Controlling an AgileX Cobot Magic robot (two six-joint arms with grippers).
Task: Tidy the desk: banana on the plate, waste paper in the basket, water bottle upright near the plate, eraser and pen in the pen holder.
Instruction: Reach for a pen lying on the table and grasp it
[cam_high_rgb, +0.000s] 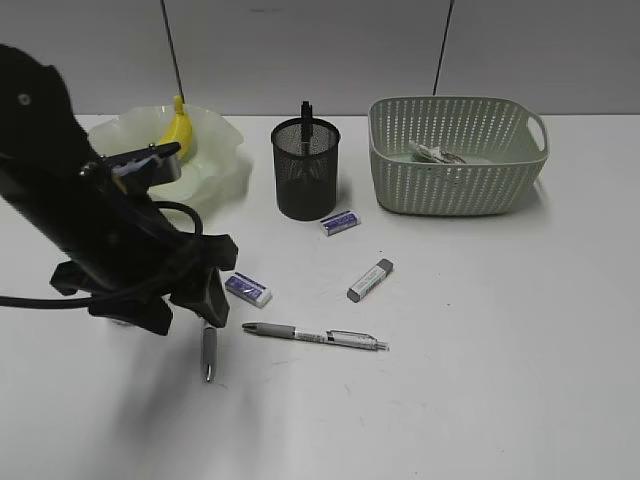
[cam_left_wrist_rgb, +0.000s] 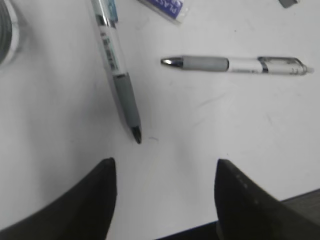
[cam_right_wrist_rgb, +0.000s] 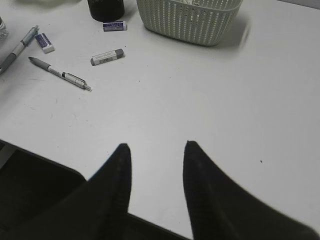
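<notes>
Your left claw (cam_left_wrist_rgb: 162, 172) hangs open over the worktop (cam_high_rgb: 480, 380), just short of one pen (cam_left_wrist_rgb: 118, 75) — in the exterior view your arm hides most of that pen. The right claw (cam_right_wrist_rgb: 154, 157) is open too. The banana (cam_high_rgb: 178, 130) lies on the plate (cam_high_rgb: 225, 160); the paper (cam_high_rgb: 437, 153) in the basket (cam_high_rgb: 455, 185) is hard to make out.

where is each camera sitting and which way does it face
Exterior: in front of the desk, slanting down toward the back wall; the left arm fills the left.
Left wrist: above the left hand, looking straight down at two pens; both fingers show, apart.
Right wrist: behind the right hand, looking across the desk at the basket; fingers apart.
Shared: the silver-clip pen shows in all three.
</notes>
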